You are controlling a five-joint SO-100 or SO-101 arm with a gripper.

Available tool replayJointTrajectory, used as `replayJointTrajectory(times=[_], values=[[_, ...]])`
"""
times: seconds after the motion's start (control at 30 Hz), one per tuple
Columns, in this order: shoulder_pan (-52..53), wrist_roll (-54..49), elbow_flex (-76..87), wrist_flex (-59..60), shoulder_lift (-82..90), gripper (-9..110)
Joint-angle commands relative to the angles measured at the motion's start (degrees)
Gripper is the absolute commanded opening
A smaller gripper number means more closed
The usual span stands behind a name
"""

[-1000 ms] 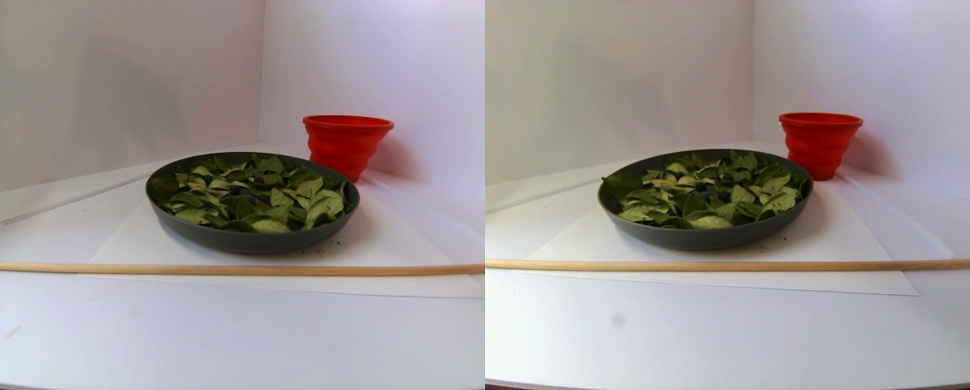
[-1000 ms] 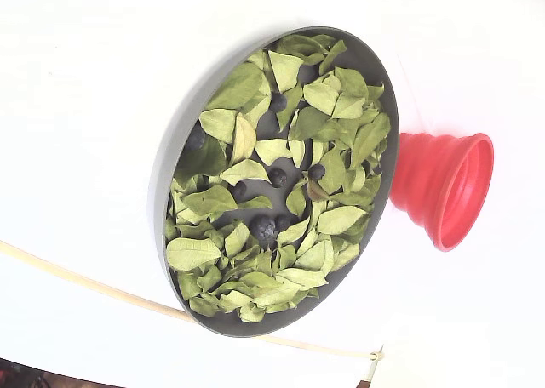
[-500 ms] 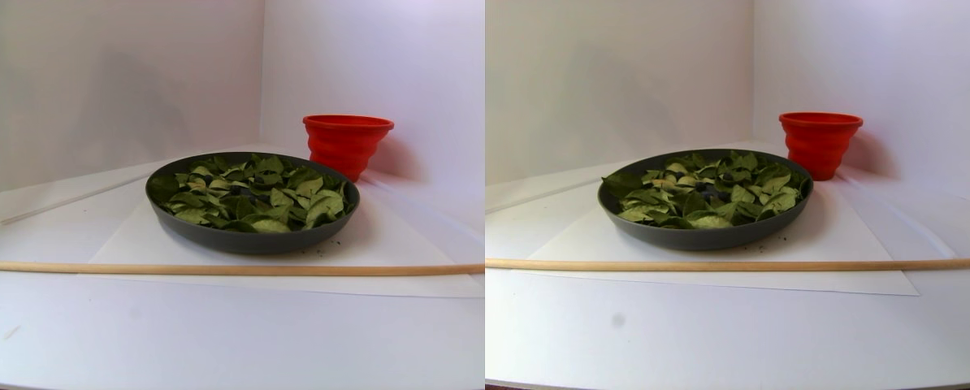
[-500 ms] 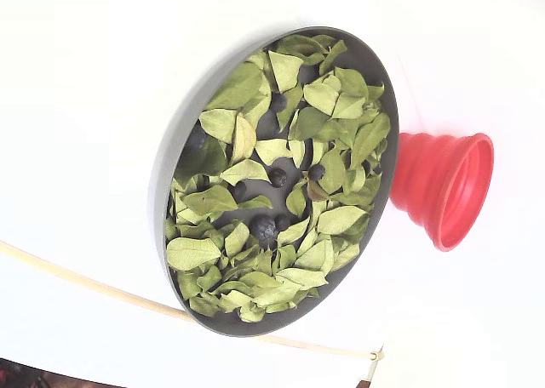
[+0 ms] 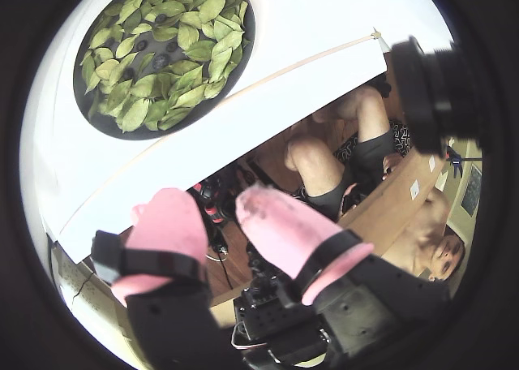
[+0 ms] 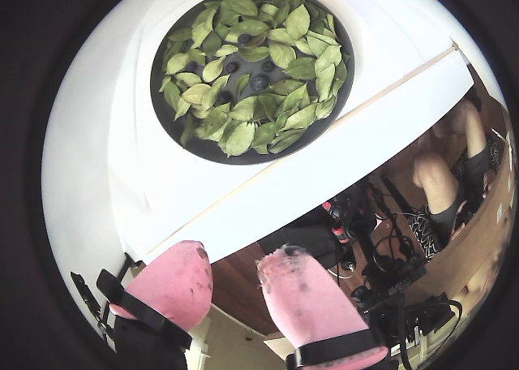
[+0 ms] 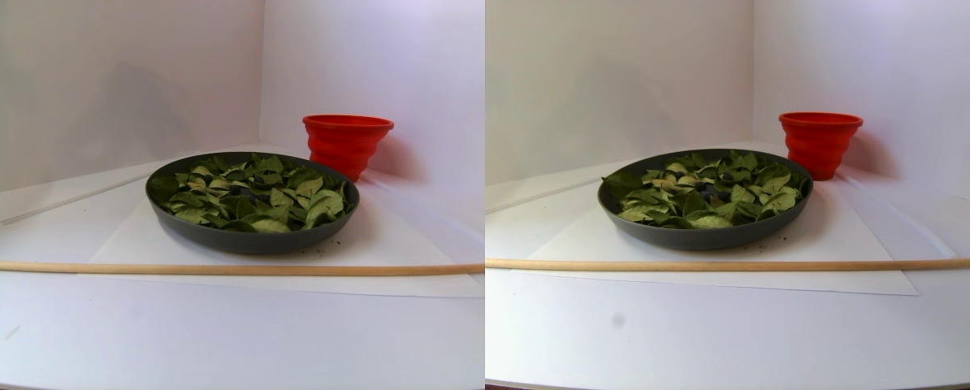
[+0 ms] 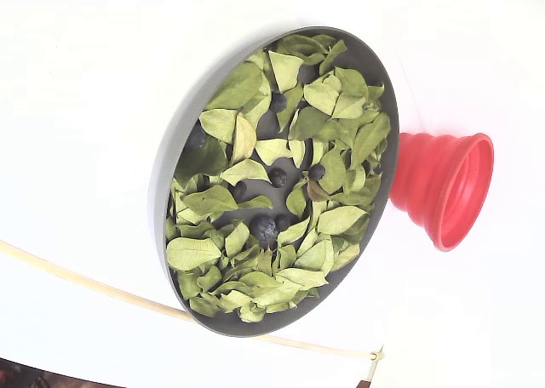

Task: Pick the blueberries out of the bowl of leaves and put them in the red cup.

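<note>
- On the white desk [image 7: 209, 333] a thin wooden rod [image 7: 209, 269] lay across the front, just ahead of the bowl [image 7: 251, 238], with a white paper sheet [image 7: 387, 244] under the dish.
- Beyond the desk edge, in a wrist view, a seated person's bare legs [image 5: 320, 163] and a tangle of cables showed below; nothing stood between the arm and the dish.
- The pink-padded fingers [image 6: 304, 297] were held apart, a clear gap between the two pads, gripping nothing and touching nothing; the gripper [image 6: 235, 264] hung off the desk edge, well apart from the bowl.
- The dark grey dish sat heaped with green leaves [image 8: 281, 69], curled and overlapping.
- The blueberries [image 8: 263, 228] lay down among them, dark and round, the biggest near the middle in the fixed view, smaller ones [image 8: 278, 176] scattered nearby, some half hidden under foliage.
- The red cup [image 8: 447, 188] stood just beside the bowl's rim on the far side from the rod, upright, ribbed sides flaring; its inside was not visible enough to judge.
</note>
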Motion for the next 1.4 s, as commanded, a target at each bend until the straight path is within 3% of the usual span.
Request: replayJointTrajectory(times=[0.0, 0.63, 1.37], values=[[0.8, -1.9, 0.1, -2.6, -0.7, 12], [0.6, -11.2, 7.9, -16.7, -8.5, 11], [-0.2, -15.2, 13.2, -30.8, -17.5, 12]])
